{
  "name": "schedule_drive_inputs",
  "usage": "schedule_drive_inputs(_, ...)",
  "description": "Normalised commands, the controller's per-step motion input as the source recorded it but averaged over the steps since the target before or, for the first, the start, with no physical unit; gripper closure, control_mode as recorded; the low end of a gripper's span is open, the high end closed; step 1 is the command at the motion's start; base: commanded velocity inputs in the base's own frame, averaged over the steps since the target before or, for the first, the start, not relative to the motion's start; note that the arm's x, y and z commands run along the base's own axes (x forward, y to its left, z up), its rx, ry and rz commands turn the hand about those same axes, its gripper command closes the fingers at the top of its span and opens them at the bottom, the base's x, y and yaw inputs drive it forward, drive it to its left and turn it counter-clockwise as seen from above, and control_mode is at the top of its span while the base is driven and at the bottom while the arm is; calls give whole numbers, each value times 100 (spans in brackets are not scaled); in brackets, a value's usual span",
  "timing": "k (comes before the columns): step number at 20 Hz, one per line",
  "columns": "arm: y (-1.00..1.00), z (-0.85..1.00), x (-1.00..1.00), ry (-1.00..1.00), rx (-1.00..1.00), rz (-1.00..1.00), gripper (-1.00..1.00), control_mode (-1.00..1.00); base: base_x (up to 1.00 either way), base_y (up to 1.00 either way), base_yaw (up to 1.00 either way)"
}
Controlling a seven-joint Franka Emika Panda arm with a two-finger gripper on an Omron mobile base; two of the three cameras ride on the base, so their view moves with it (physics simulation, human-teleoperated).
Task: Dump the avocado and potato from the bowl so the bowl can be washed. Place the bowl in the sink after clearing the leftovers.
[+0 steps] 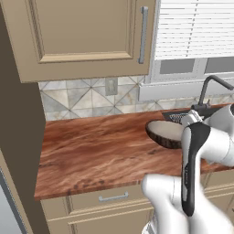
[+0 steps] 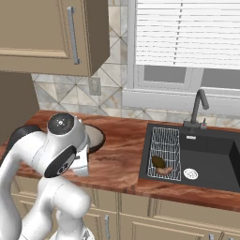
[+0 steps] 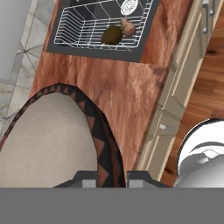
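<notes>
The robot's fingers [image 3: 111, 177] are pinching the empty bowl's [image 3: 48, 140] rim on the countertop [image 1: 91, 151], while avocado [image 3: 112, 35] and potato [image 3: 128, 27] are lying in the sink [image 2: 211, 161] rack at 12 o'clock.

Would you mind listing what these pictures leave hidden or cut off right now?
- Bowl: in the hand view the frame's left and bottom edges cut off most of it; in both base views the arm hides part.
- Gripper: in the hand view just the fingertips show, astride the bowl's rim.
- Sink: in the right base view its right end is cut off.
- Avocado, potato: small, lying on the wire rack.

The arm [image 1: 194, 160] hides part of the bowl [image 1: 167, 132].
</notes>
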Motion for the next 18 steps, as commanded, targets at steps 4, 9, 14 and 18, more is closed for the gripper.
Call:
schedule_drive_inputs(4,0,-2,-39,0,-2,7,100,-100,0,0,0)
schedule_drive_inputs(9,0,0,-16,0,0,3,100,-100,0,0,0)
schedule_drive_inputs(14,0,0,-3,0,0,0,100,100,-7,-4,0)
schedule_drive_inputs(18,0,0,0,0,0,0,100,100,-38,-71,0)
